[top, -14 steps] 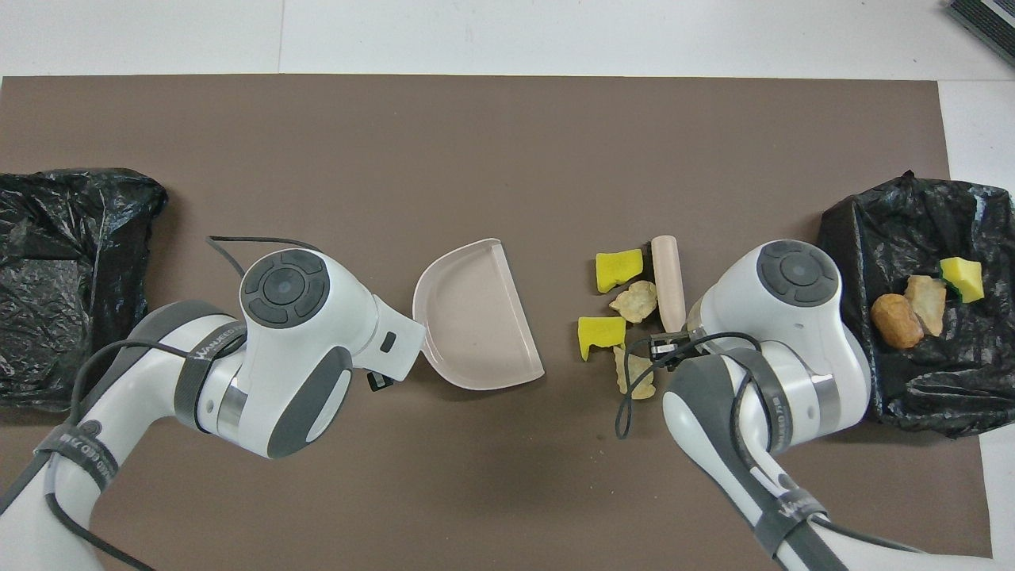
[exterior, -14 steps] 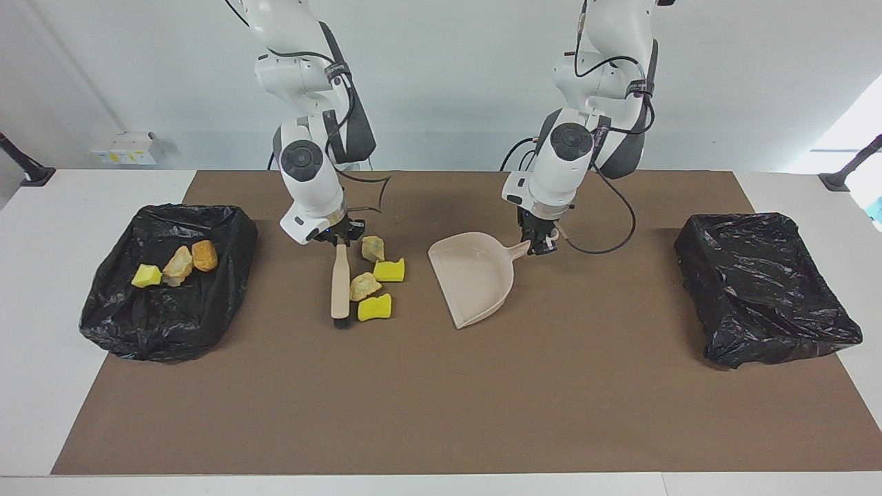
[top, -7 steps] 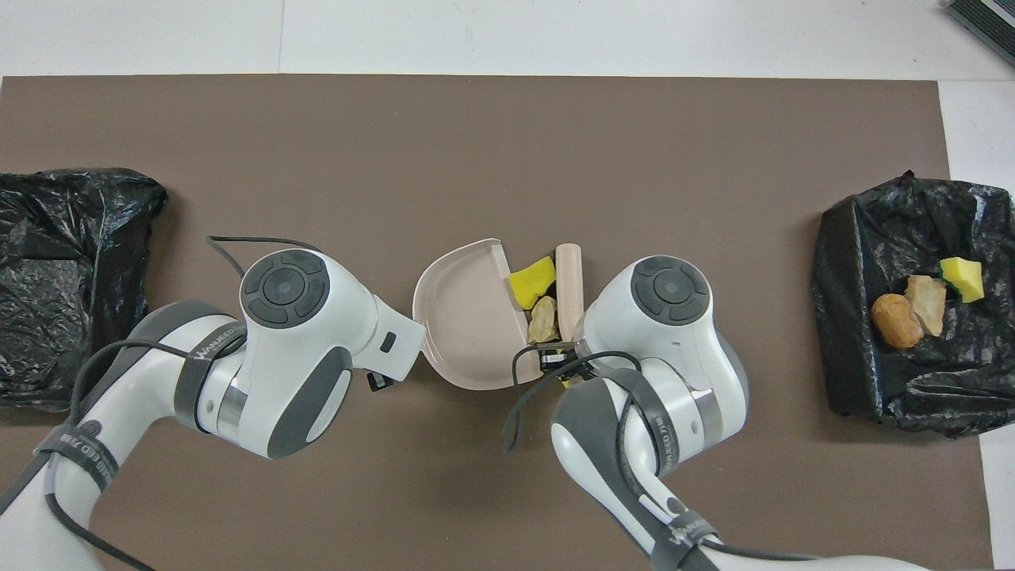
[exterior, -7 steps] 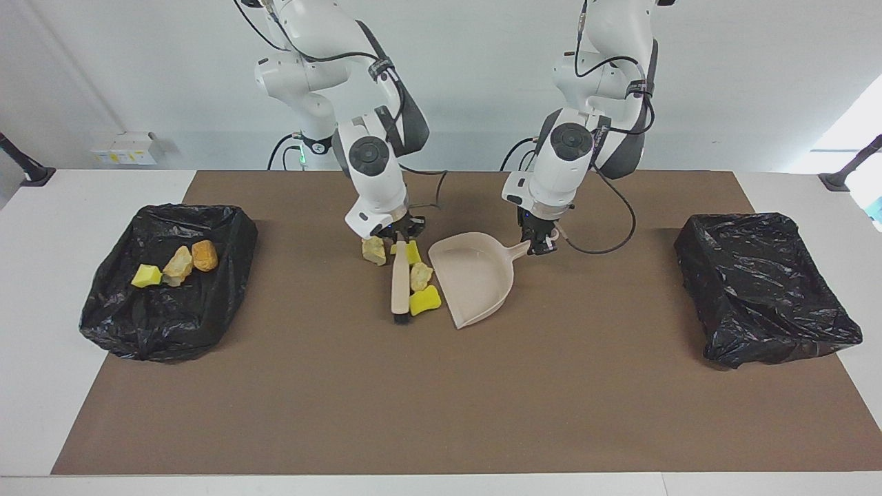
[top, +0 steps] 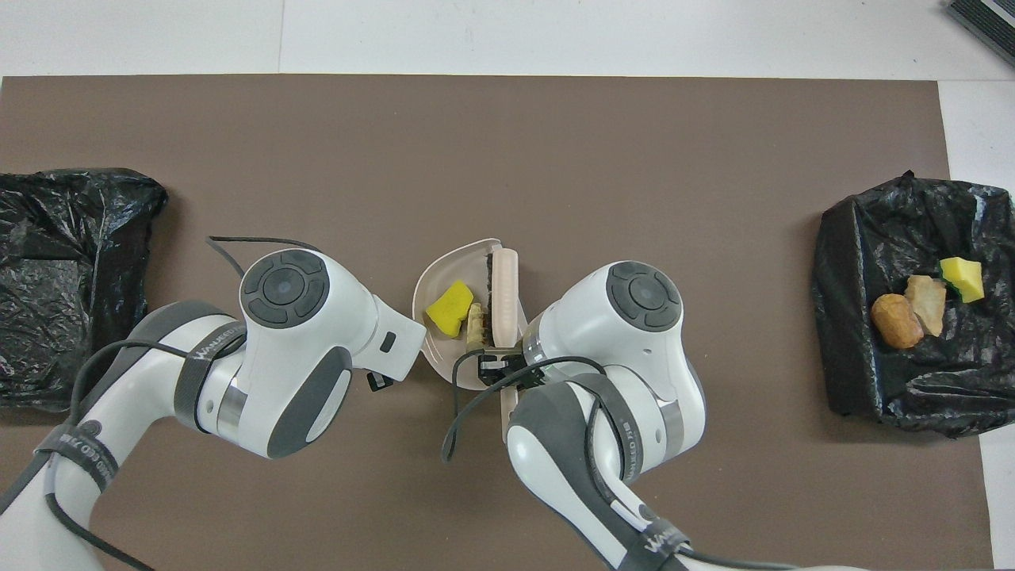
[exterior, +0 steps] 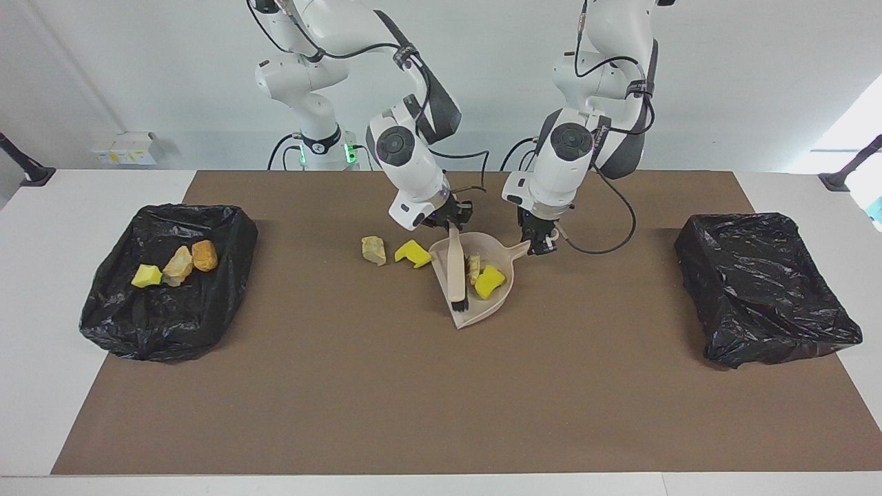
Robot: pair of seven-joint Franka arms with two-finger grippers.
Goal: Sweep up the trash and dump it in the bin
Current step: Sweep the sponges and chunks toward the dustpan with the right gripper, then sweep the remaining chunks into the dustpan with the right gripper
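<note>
- Trash: yellow sponge bit [exterior: 490, 281] and bread chunk [exterior: 474, 267] sit in the dustpan [exterior: 497, 297]; another sponge bit [exterior: 412, 253] and chunk [exterior: 373, 249] lie on the mat toward the right arm's end of the counter.
- My right tool [exterior: 451, 222] is clamped on the brush [exterior: 455, 267]; my left tool [exterior: 539, 244] is closed on the pan's handle.
- Next I judge: lift the brush clear and sweep the strays in, keeping the pan flat.

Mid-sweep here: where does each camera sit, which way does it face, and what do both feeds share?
Facing view: high across the table, looking at the robots; both arms show, right pincer on the brush, left pincer on the dustpan handle.
Overhead view: above the robots' end, looking steeply down; arms enter from the bottom.
Shared, half a turn apart: dustpan, brush, bin holding trash.
</note>
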